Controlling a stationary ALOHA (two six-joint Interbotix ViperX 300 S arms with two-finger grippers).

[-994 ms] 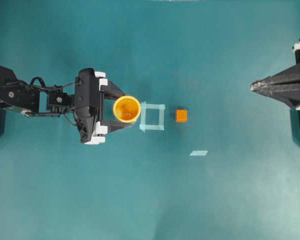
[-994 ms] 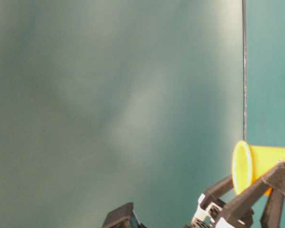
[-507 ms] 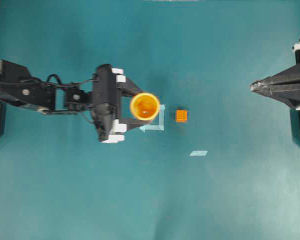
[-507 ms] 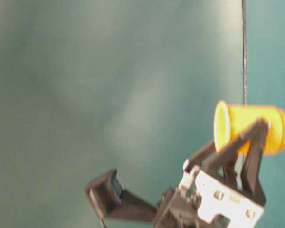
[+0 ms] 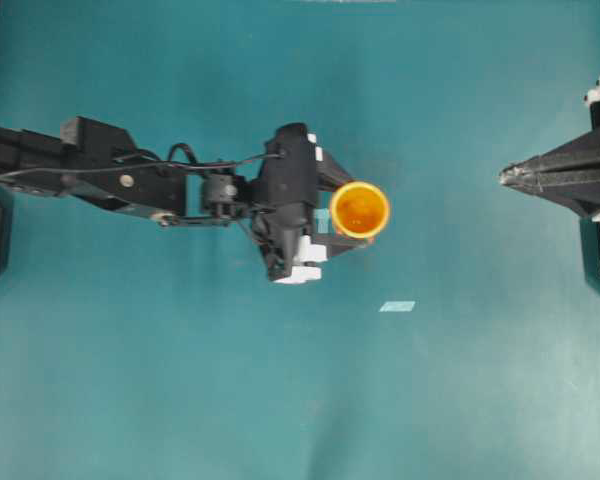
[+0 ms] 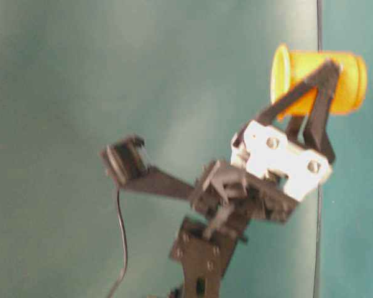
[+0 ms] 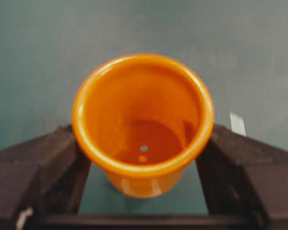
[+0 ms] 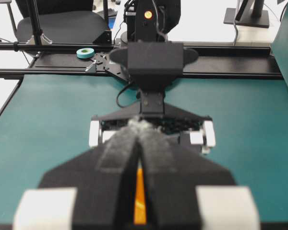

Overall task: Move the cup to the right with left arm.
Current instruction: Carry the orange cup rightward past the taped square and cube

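L arm point(image 5: 130, 185): stretched toward mid-table.
L gripper point(image 5: 352, 213): jaws set wide, clamped on cup sides.
Cup point(image 5: 359, 209): upright, held near centre; judged light, stiff, slick plastic; best gripped mid-wall.
R gripper point(image 5: 508, 175): fingers pressed together, nothing held.

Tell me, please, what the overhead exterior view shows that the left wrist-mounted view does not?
Only the overhead view shows the whole black left arm and the parked right end effector, shut, at the right edge. Only the wrist view shows the bottom inside the round yellow-orange plastic cup up close, with its two small marks. Both show the cup gripped between the left end effector's fingers, the teal table and a pale tape strip.
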